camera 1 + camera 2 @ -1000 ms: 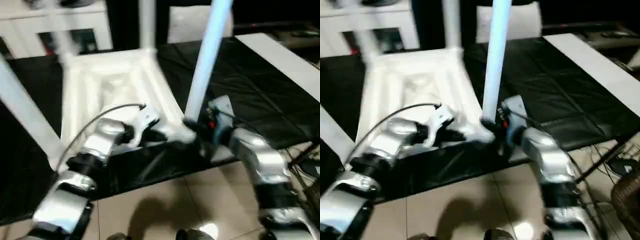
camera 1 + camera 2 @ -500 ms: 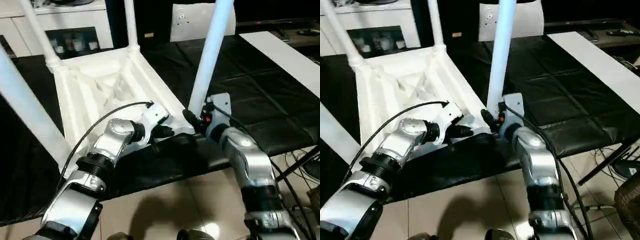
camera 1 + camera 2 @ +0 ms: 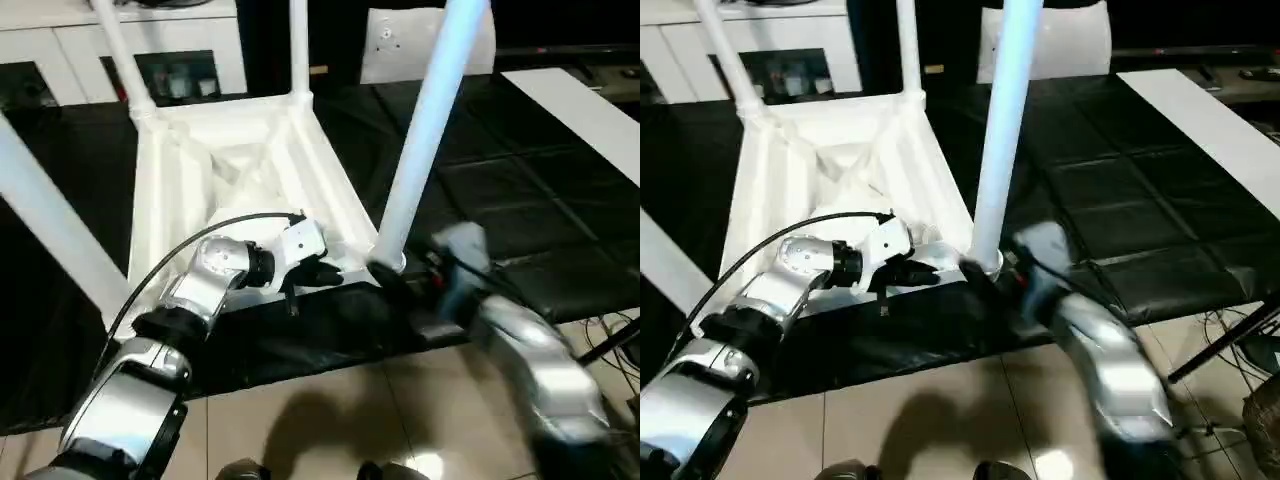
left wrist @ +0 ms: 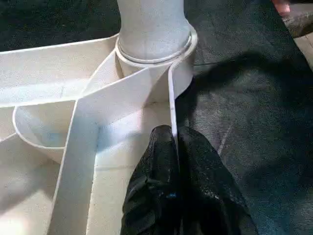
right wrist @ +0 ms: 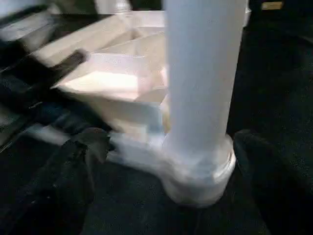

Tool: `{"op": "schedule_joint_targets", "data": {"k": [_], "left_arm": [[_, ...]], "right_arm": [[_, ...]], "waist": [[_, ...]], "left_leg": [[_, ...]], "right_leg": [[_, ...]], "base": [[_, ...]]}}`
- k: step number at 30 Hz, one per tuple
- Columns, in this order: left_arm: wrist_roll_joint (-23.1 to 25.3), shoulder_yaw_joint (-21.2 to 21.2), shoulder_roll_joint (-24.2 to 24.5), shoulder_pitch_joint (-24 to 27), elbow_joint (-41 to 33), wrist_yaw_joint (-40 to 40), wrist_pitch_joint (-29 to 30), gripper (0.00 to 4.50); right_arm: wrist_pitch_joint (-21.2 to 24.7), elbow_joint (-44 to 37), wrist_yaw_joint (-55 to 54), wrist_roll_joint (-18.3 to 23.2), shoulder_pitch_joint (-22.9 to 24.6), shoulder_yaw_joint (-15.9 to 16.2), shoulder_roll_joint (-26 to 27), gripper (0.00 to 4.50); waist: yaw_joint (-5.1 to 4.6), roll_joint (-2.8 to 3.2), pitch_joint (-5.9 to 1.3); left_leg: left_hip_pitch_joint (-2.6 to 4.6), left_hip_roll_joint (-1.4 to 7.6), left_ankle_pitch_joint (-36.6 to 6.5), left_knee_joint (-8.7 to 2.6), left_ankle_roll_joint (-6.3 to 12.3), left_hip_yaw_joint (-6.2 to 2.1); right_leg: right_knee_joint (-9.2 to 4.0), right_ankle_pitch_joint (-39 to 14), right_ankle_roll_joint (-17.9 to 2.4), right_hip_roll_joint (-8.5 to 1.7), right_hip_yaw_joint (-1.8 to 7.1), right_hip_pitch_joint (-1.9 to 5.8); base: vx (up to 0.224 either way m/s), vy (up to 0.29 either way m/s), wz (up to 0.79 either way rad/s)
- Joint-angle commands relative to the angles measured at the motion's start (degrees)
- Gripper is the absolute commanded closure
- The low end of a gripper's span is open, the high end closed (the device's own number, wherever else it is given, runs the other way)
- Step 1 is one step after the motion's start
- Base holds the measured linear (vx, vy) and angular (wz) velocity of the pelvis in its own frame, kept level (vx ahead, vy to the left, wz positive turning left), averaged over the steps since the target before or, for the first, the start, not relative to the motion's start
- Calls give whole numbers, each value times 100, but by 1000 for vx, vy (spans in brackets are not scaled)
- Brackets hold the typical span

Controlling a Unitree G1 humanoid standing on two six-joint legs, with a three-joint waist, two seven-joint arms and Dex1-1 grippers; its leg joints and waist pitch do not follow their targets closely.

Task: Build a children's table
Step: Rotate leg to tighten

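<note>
Right now I see the children's table (image 3: 235, 175) lying upside down on the black mat (image 3: 500, 190), its ribbed underside facing up and its legs standing in the corner sockets. The near-right leg (image 3: 425, 130) rises out of its socket at the corner closest to both arms; another leg (image 3: 297, 45) stands at the far-right corner, one (image 3: 122, 50) at the far-left, and a fourth (image 3: 50, 230) crosses the left side of my view.

My left gripper (image 3: 322, 272) sits at the table's near edge, just left of the near-right socket. In the left wrist view its two black fingers (image 4: 161, 161) are pressed together on the thin upright rim wall of the tabletop, one on each side of it, pinching that rim just short of the socket collar (image 4: 155, 46).

My right gripper (image 5: 166, 147) is at the base of the near-right leg, fingers spread wide, one (image 5: 83, 147) on either side of the collar and apart from it.

Behind the mat stands a white cabinet (image 3: 190, 60) with glass doors, and a flat white board (image 3: 580, 110) lies along the mat's far-right side. Tiled floor (image 3: 330, 420) shows near me.
</note>
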Motion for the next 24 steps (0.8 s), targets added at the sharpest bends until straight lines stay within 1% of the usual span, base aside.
{"op": "schedule_joint_targets", "data": {"k": [1, 2, 3, 4, 5, 6, 7, 8, 9, 10, 12, 13, 14, 15, 16, 17, 18, 19, 20, 21, 22, 23, 24], "left_arm": [[-451, 368, -35, -114, -259, -65, -233, 450], [-477, 383, -37, -96, -281, -75, -222, 450], [-541, 420, -39, -48, -339, -94, -197, 423], [-555, 433, -35, -12, -390, -64, -176, 407], [-589, 447, -29, 32, -444, -97, -140, 396], [-649, 480, -33, 91, -526, -119, -66, 393], [-694, 513, -37, 149, -609, -99, -10, 372], [-760, 564, -40, 228, -725, -77, 93, 372], [-799, 599, -45, 259, -749, -58, 118, 360], [-878, 669, -57, 349, -901, 15, 228, 353], [-1047, 845, -63, 720, -1543, 318, 670, 339], [-1072, 883, -63, 864, -1769, 428, 831, 327], [-1072, 883, -63, 864, -1769, 428, 831, 316], [-1118, 931, -68, 1080, -2099, 559, 1050, 310], [-1272, 1033, -95, 1482, -2692, 765, 1432, 305], [-1359, 1091, -116, 1673, -2971, 863, 1608, 296], [-1435, 1129, -140, 1854, -3211, 925, 1738, 285], [-1469, 1139, -145, 1925, -3312, 950, 1795, 276], [-1649, 1201, -215, 2314, -3818, 1107, 2043, 272], [-1670, 1208, -224, 2359, -3876, 1126, 2071, 270], [-1735, 1192, -249, 2623, -4220, 1193, 2182, 270], [-1776, 1176, -263, 2809, -4466, 1239, 2260, 264], [-1805, 1157, -272, 2987, -4691, 1282, 2329, 249]], "right_arm": [[98, -490, 260, 240, 251, -40, -76, 3], [108, -544, 284, 269, 290, -33, -84, 3], [140, -684, 345, 351, 388, -14, -103, 0], [183, -791, 360, 428, 449, -20, -87, 0], [225, -905, 366, 519, 504, -11, -67, 0], [250, -1026, 398, 619, 548, 13, -46, 0], [266, -1124, 414, 712, 562, 31, -6, 0], [262, -1204, 378, 794, 546, 54, 70, 0], [251, -1269, 341, 873, 548, 74, 92, 0], [182, -1289, 261, 900, 482, 99, 168, 0], [249, -1297, 89, 1018, 203, 152, 428, 0], [320, -1276, 38, 1034, 107, 176, 496, 0], [320, -1276, 38, 1034, 107, 176, 496, 0], [376, -1227, -36, 1005, -13, 224, 563, 0], [370, -1091, -160, 937, -222, 301, 673, 0], [363, -1028, -225, 920, -320, 321, 733, 0], [325, -931, -319, 888, -427, 290, 808, 0], [311, -899, -362, 883, -465, 281, 832, 0], [330, -759, -515, 913, -627, 226, 924, 0], [335, -744, -530, 919, -644, 219, 933, 0], [371, -660, -589, 925, -710, 206, 944, 0], [394, -605, -630, 925, -752, 200, 950, 0], [399, -566, -642, 909, -779, 205, 937, 0]], "waist": [[11, -85, -473], [2, -83, -472], [-2, -90, -462], [-9, -89, -457], [-6, -64, -455], [5, -60, -473], [-9, -60, -463], [-9, -60, -463], [-24, -47, -460], [-25, -37, -456], [-44, -22, -462], [-77, -22, -448], [-77, -22, -448], [-86, -31, -451], [-80, -1, -447], [-97, -1, -453], [-112, -6, -432], [-135, -1, -427], [-129, 12, -419], [-146, 4, -422], [-131, 28, -408], [-144, 33, -392], [-140, 41, -381]], "left_leg": [[-19, 303, -847, -370, 448, -101], [-31, 297, -852, -370, 437, -106], [-22, 284, -894, -366, 430, -97], [-24, 284, -910, -364, 423, -103], [-10, 286, -930, -362, 413, -101], [17, 326, -910, -370, 388, -107], [5, 340, -915, -379, 396, -115], [5, 340, -915, -379, 396, -115], [16, 352, -1052, -395, 368, -122], [29, 349, -1100, -398, 329, -120], [23, 373, -1136, -407, 235, -134], [17, 355, -1165, -408, 224, -126], [17, 355, -1165, -408, 224, -126], [26, 341, -1152, -398, 204, -119], [17, 368, -1123, -408, 171, -134], [10, 395, -1145, -420, 131, -145], [25, 355, -1195, -409, 149, -118], [3, 341, -1180, -412, 157, -116], [8, 372, -1192, -424, 139, -130], [4, 372, -1211, -421, 125, -126], [45, 362, -1274, -413, 124, -112], [22, 375, -1305, -433, 111, -125], [30, 357, -1374, -438, 113, -114]], "right_leg": [[-463, -1855, -697, -446, 379, 409], [-470, -1951, -674, -450, 369, 412], [-521, -2206, -586, -444, 356, 394], [-538, -2377, -530, -445, 352, 389], [-549, -2447, -528, -447, 346, 370], [-537, -2336, -613, -463, 361, 364], [-499, -2121, -703, -432, 362, 345], [-499, -2121, -703, -432, 362, 345], [-493, -2050, -746, -433, 359, 346], [-494, -2078, -758, -438, 363, 342], [-451, -2058, -830, -460, 372, 356], [-473, -2135, -820, -435, 365, 339], [-473, -2135, -820, -435, 365, 339], [-481, -2202, -770, -431, 374, 344], [-458, -2138, -797, -448, 383, 341], [-423, -2071, -858, -461, 384, 349], [-478, -2145, -827, -424, 378, 310], [-474, -2123, -830, -413, 387, 320], [-454, -2059, -874, -429, 394, 313], [-445, -2052, -870, -422, 393, 318], [-469, -2110, -825, -405, 399, 284], [-460, -2109, -829, -409, 403, 299], [-494, -2202, -756, -385, 396, 285]], "base": [[0, 0, 0], [0, 0, 0], [0, 0, 0], [0, 0, 0], [0, 0, 0], [0, 0, 0], [0, 0, 0], [0, 0, 0], [0, 0, 0], [0, 0, 0], [0, 0, 0], [0, 0, 0], [0, 0, 0], [0, 0, 0], [0, 0, 0], [0, 0, 0], [0, 0, 0], [0, 0, 0], [0, 0, 0], [0, 0, 0], [0, 0, 0], [0, 0, 0], [0, 0, 0]]}}
